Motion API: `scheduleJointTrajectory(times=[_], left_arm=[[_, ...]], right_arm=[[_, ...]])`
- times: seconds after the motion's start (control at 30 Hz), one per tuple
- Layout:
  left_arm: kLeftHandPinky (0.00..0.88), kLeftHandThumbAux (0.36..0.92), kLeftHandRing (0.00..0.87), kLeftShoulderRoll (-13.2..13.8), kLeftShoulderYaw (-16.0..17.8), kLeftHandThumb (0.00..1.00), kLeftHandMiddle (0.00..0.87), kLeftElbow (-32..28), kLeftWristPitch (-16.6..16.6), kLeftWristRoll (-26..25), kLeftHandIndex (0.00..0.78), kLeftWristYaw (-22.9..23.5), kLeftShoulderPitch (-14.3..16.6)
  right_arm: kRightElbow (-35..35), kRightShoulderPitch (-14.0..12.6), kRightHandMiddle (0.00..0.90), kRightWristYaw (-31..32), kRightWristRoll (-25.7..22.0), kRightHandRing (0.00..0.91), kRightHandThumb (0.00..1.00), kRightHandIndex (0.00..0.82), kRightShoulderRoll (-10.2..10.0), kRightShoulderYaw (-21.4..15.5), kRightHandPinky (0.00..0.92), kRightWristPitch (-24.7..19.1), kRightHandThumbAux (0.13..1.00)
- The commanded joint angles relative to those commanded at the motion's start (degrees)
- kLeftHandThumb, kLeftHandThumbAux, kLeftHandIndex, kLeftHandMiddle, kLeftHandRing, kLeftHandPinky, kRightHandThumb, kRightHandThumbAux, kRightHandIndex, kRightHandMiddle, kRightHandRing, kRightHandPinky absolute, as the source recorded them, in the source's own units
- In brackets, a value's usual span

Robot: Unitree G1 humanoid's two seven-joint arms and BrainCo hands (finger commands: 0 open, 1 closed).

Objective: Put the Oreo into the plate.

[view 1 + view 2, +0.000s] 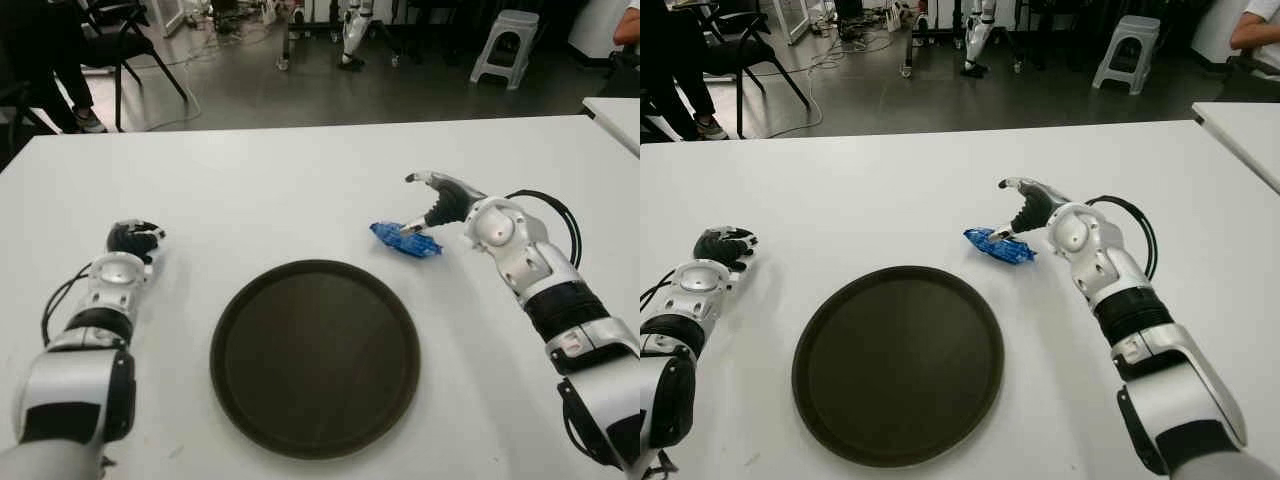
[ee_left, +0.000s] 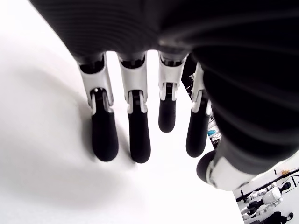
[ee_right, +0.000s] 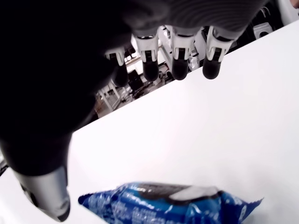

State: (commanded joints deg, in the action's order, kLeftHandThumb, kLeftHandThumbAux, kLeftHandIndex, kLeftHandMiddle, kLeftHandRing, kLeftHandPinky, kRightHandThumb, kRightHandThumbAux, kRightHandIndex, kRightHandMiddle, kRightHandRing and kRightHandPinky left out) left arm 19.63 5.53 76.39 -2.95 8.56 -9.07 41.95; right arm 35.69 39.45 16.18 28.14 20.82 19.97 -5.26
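A blue Oreo packet (image 1: 405, 240) lies on the white table (image 1: 300, 190), just beyond the far right rim of the round dark plate (image 1: 315, 355). My right hand (image 1: 425, 205) hovers right over the packet with its fingers spread, the thumb tip close to the wrapper and the other fingers (image 3: 177, 67) lifted clear. In the right wrist view the Oreo packet (image 3: 173, 205) sits below the open palm, not grasped. My left hand (image 1: 133, 240) shows at the left of the plate, fingers (image 2: 135, 135) extended over the table.
Beyond the table's far edge stand a black chair (image 1: 120, 40), a white stool (image 1: 505, 45) and cables on the floor. A second white table corner (image 1: 615, 115) shows at the far right.
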Motion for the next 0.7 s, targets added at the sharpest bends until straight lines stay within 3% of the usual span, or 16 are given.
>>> scheduleJointTrajectory(times=[0.47, 0.7], left_arm=[[0.242, 0.718, 0.231, -0.12, 0.30, 0.685, 0.196, -0.04, 0.09, -0.25, 0.407, 0.02, 0.08], [0.246, 0.719, 0.231, -0.13, 0.49, 0.685, 0.198, -0.04, 0.10, -0.52, 0.408, 0.67, 0.08]], right_arm=[[-0.47, -0.48, 0.000, 1.05, 0.58, 0.000, 0.000, 0.000, -0.12, 1.09, 0.000, 1.96, 0.674], [3.61, 1.20, 0.000, 0.37, 1.52, 0.000, 0.000, 0.000, -0.75, 1.78, 0.000, 1.36, 0.664]])
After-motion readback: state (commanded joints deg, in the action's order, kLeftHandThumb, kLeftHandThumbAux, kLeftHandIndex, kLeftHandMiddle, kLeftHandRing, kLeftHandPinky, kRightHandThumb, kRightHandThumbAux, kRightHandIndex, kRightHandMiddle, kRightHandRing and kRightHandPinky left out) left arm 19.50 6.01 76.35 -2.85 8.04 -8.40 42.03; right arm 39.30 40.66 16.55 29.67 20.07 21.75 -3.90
